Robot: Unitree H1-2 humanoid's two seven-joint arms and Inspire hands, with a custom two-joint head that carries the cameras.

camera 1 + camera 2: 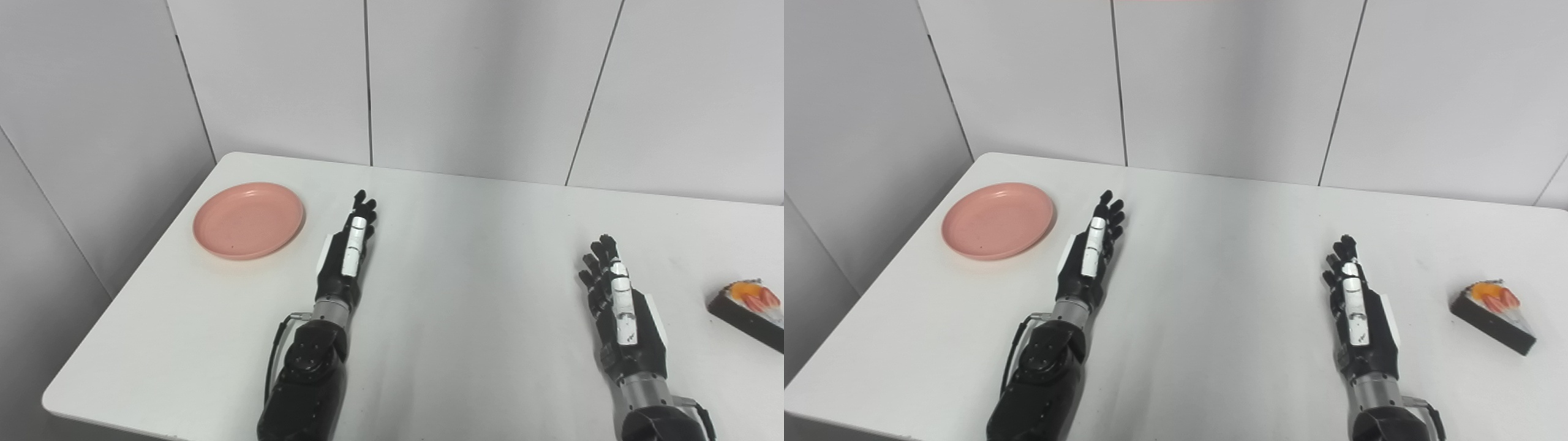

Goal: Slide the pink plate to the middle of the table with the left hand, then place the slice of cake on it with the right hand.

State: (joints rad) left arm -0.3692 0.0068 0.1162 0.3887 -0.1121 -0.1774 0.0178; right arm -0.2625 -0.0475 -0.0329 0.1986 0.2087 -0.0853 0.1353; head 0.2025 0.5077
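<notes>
- Right now your left hand (347, 254) sits over the white worktop (1213, 275) with its fingers stretched forward and loosely apart, holding nothing.
- You can see the pink plate (248, 220) lying flat near the far left corner of the worktop, just beside that hand on its left, with a gap between them; the plate carries nothing.
- Your right hand (1356, 312) is on the right half of the worktop, fingers also extended and slightly spread, nothing in its grasp.
- You will find the slice of cake (1493, 315) near the right edge, to the right of your right hand and clearly apart from it: a dark wedge with orange and red fruit on top, resting on the worktop.
- Plate and cake are well apart, at opposite sides, with both of your hands between them.
- Behind the worktop you have plain pale wall panels (478, 79).
</notes>
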